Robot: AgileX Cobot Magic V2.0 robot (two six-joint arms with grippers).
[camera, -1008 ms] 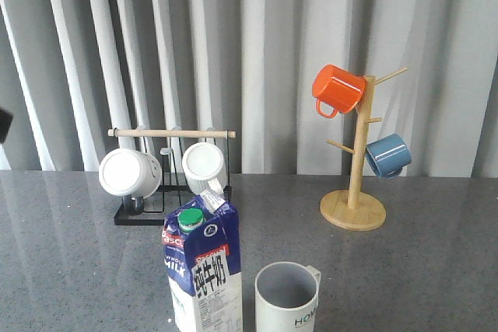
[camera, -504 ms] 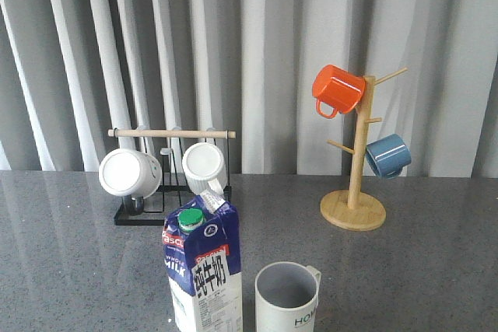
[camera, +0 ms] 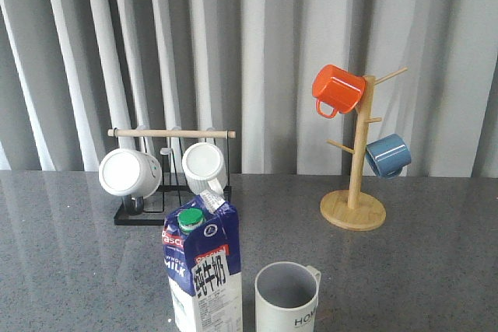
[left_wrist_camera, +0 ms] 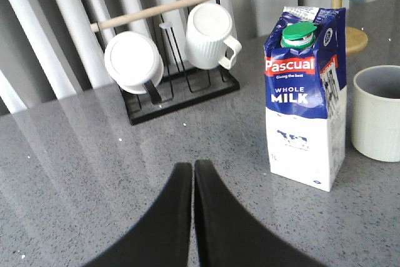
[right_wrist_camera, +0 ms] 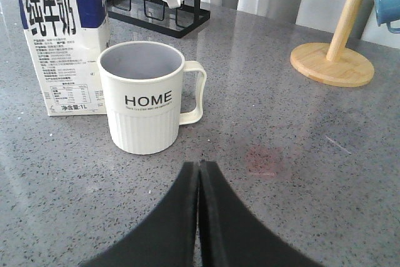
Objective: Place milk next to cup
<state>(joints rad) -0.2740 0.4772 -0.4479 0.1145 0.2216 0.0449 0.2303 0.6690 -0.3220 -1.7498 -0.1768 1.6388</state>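
Observation:
The milk carton (camera: 204,270) stands upright on the grey table, dark blue above, white below, with a green cap. The off-white cup (camera: 287,298) with "HOME" lettering stands just to its right, a small gap between them. Both also show in the left wrist view, milk (left_wrist_camera: 305,98) and cup (left_wrist_camera: 377,114), and in the right wrist view, milk (right_wrist_camera: 62,42) and cup (right_wrist_camera: 144,95). My left gripper (left_wrist_camera: 192,166) is shut and empty, back from the carton. My right gripper (right_wrist_camera: 200,166) is shut and empty, near the cup. Neither gripper shows in the front view.
A black rack (camera: 167,184) with a wooden bar holds two plain white mugs (camera: 130,172) behind the carton. A wooden mug tree (camera: 354,192) at the back right carries an orange mug (camera: 337,89) and a blue mug (camera: 387,155). Grey curtains hang behind the table.
A dark shape at the far left edge of the front view earlier has gone out of view. The milk and the cup have not moved.

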